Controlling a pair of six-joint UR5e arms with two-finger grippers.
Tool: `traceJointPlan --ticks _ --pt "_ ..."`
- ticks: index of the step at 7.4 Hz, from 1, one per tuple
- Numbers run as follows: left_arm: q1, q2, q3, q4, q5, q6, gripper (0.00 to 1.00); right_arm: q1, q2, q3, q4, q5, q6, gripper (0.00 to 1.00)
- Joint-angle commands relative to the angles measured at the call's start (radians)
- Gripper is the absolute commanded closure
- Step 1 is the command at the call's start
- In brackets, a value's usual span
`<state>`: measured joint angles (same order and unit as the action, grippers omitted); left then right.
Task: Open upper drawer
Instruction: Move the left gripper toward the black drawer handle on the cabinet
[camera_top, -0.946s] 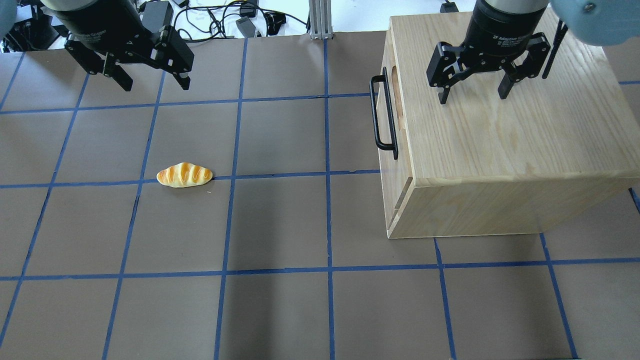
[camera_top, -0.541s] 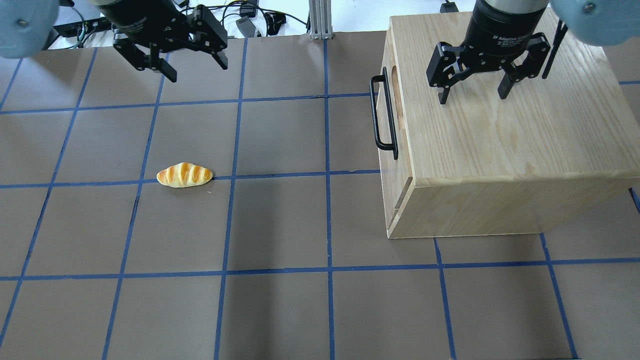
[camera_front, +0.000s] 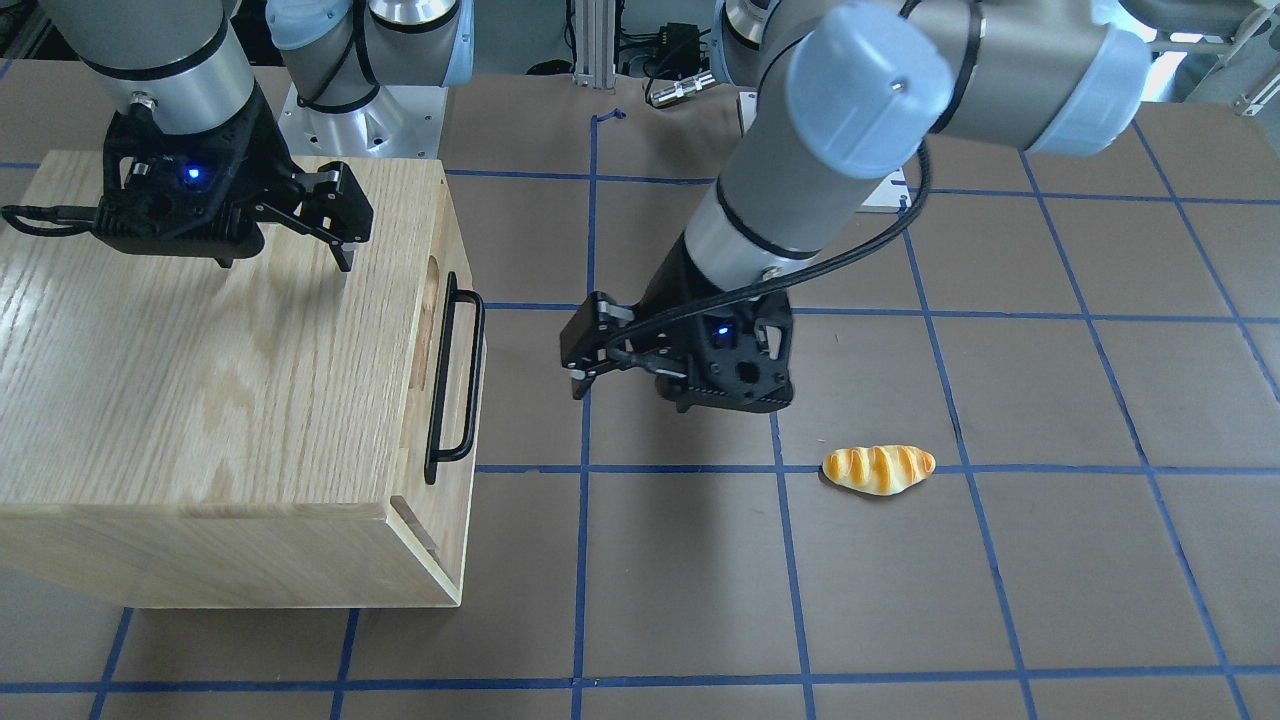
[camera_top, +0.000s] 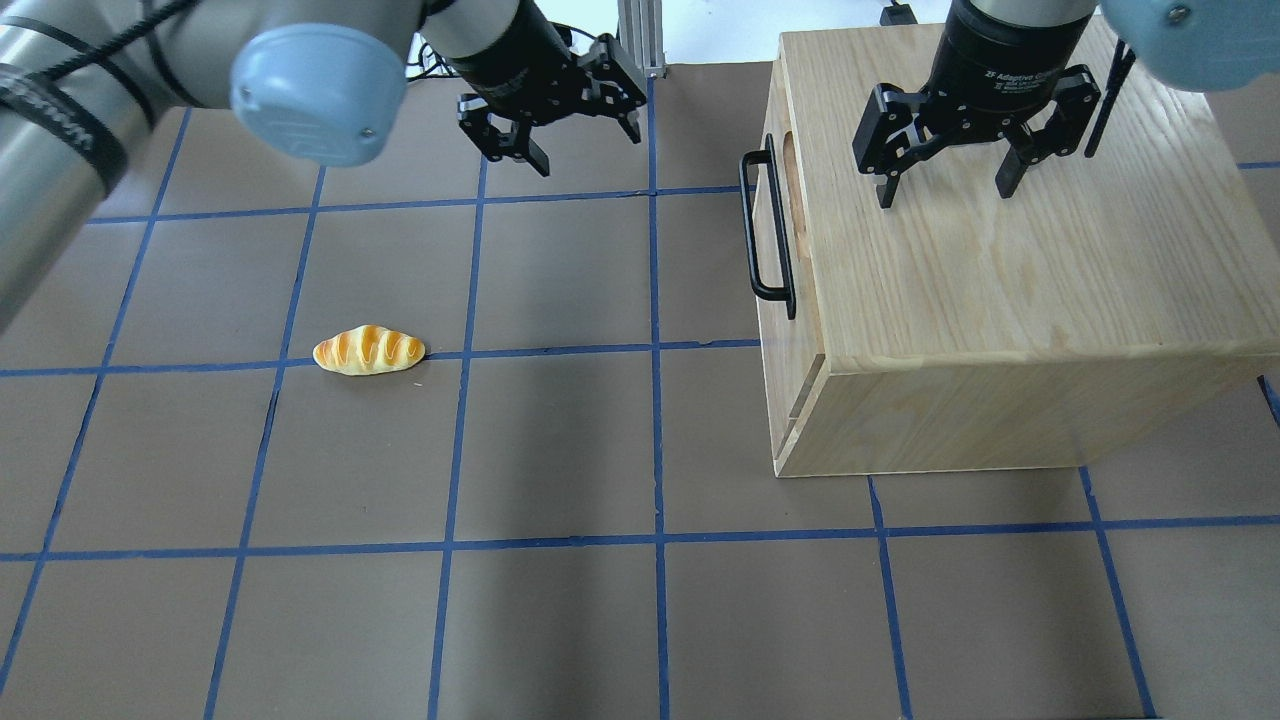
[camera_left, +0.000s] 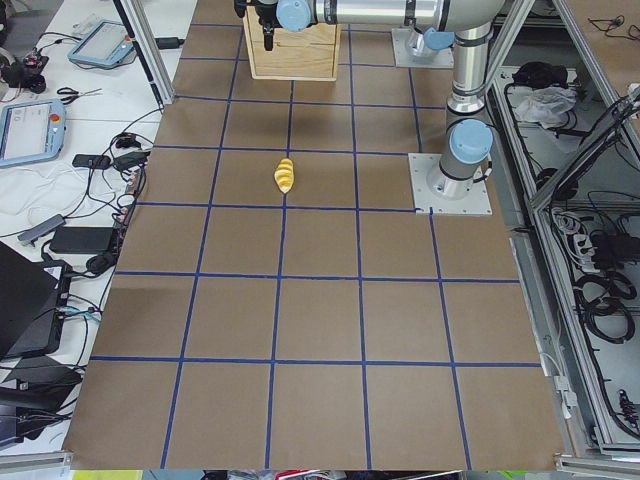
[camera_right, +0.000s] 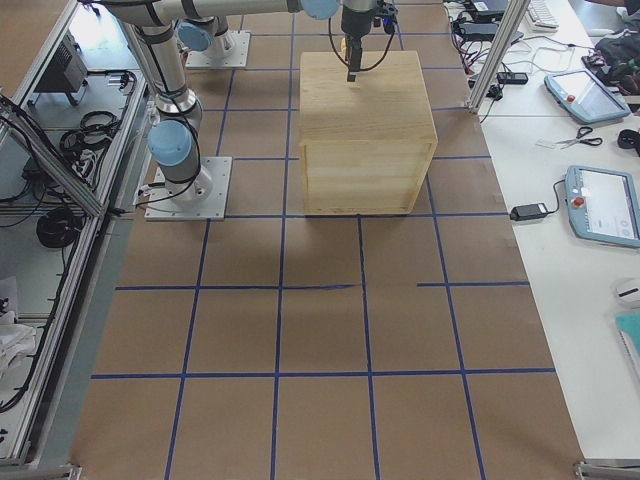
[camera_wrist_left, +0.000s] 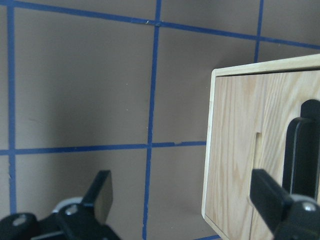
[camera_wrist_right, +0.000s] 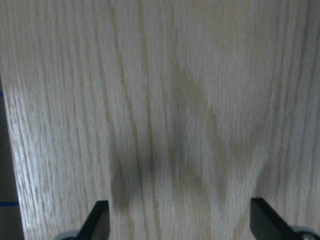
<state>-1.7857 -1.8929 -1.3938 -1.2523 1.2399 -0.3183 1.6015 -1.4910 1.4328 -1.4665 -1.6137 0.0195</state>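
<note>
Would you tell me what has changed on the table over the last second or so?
The left gripper swept toward the robot's right, closing much of the gap to the drawer handle. Its jaws are open and it has taken hold of nothing. The right gripper stayed open above the cabinet. The drawer remains shut and the bread has not moved.

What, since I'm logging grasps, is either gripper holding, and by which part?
Nothing is held. The left gripper hangs open short of the black handle of the upper drawer; the right gripper hangs open above the cabinet top.
</note>
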Motion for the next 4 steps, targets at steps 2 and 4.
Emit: traceJointPlan --ticks 2,4 --pt "-0.09 -0.066 -0.002 0.102 -0.075 -0.156 0.0 0.0 0.0 0.0 0.0 0.0 0.0 0.0" --pt "-0.107 -0.058 -0.042 0.103 -0.105 -0.2 0.0 0.0 0.0 0.001 0.0 0.0 0.0 0.0"
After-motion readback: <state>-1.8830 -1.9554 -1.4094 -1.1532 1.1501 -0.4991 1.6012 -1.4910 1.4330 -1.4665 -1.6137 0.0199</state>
